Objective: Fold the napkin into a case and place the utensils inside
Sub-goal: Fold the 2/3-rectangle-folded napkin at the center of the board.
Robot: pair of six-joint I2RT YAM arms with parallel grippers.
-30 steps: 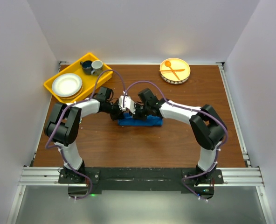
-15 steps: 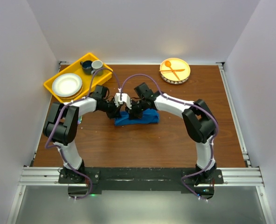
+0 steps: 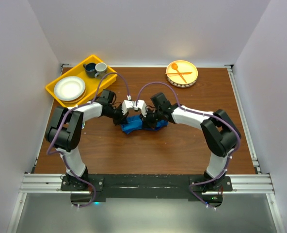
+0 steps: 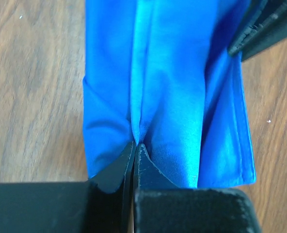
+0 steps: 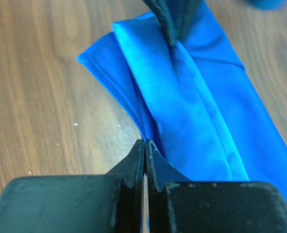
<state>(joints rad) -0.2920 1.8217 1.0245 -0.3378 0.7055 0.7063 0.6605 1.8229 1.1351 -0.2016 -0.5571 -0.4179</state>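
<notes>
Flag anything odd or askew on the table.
Only the napkin: pinched at its left end by the left gripper, with the right gripper at its long edge, it is bunched into a raised, crooked ridge, not flat. Nothing looks spilled or damaged.

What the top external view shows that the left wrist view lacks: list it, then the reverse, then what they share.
Only top external: the yellow tray with its white plate, and the round plate holding an orange spoon and fork. Only left wrist: the ridge of the blue napkin pinched in the shut left tool. Both: that napkin, the wooden table.
</notes>
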